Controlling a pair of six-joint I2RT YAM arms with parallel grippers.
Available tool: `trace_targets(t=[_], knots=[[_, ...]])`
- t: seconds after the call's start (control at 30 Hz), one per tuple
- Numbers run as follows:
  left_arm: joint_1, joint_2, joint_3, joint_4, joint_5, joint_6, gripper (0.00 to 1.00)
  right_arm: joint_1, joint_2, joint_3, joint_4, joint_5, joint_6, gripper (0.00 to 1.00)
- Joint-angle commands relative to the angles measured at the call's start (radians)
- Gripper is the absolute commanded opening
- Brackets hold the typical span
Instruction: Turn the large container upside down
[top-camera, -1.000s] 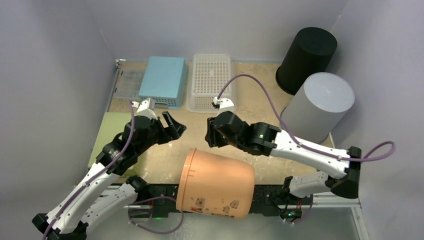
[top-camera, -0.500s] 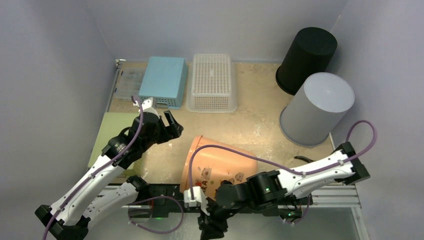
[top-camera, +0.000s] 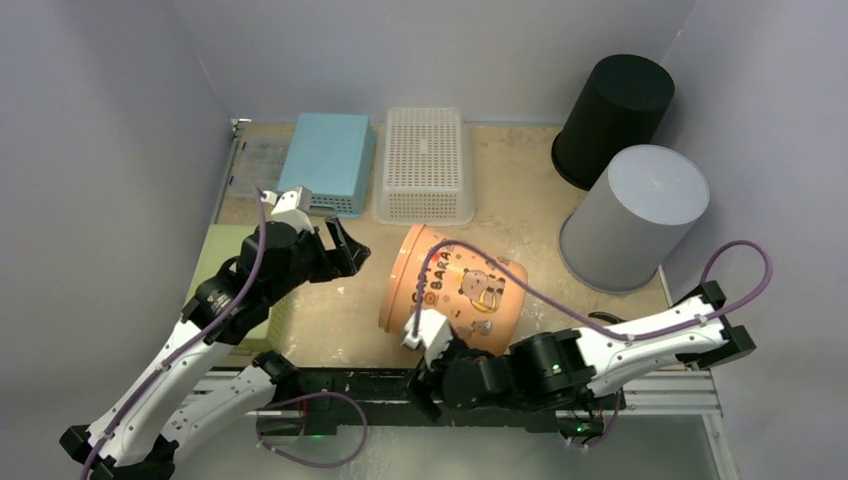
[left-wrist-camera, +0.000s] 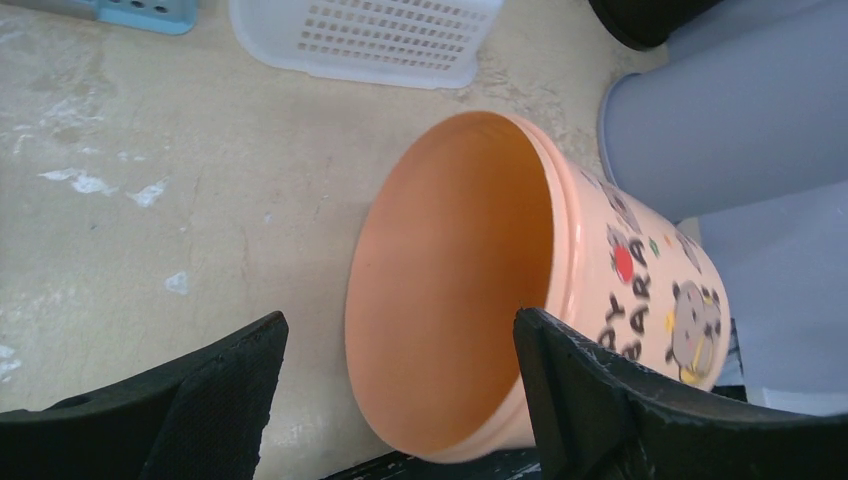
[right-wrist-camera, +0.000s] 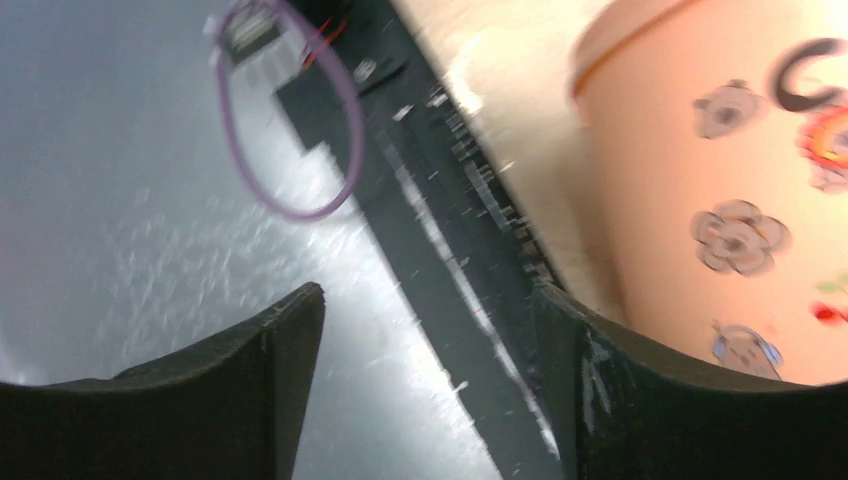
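- The large orange plastic bucket, printed with cartoon animals, lies on its side on the tan table. Its open mouth faces your left gripper.
- Your left gripper hangs just in front of that mouth, clear of the rim. Its jaws stand wide with nothing between them. In its wrist view the bucket's mouth fills the gap between the two black fingers.
- Your right gripper is low at the table's near edge, over the black base rail. Its jaws are spread and empty.
- In the blurred right wrist view the bucket's printed wall lies off to one side of the fingers, not between them. You cannot tell whether that wrist touches the bucket.
- Beyond your left gripper lie an upturned light blue plastic crate and, just beside it, a white perforated plastic basket.
- On the far side of the bucket from your left gripper stands a grey cylindrical bin, with a black cylindrical bin behind it.
- A pale green upturned plastic crate lies under your left arm.
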Motion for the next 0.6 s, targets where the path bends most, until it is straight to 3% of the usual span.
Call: trace_targets(t=[0.0,0.1,0.23,0.43,0.57], knots=[[-0.005,0.059,0.044,0.116,0.131,0.087,0.83,-0.034,-0.128,0.094,-0.169,0.442,0.224,0.82],[-0.006,0.149,0.090,0.135,0.143,0.123,0.83,-0.134,-0.217,0.118,-0.298,0.526,0.394,0.92],[-0.007,0.241,0.152,0.221,0.176,0.164,0.83,-0.364,-0.310,0.100,-0.248,0.437,0.280,0.99],[-0.058,0.417,0.308,0.240,0.154,0.243,0.83,-0.618,-0.153,0.153,-0.406,0.413,0.322,0.99],[-0.081,0.499,0.359,0.277,0.155,0.287,0.84,-0.791,-0.153,0.129,-0.304,0.317,0.211,0.99]])
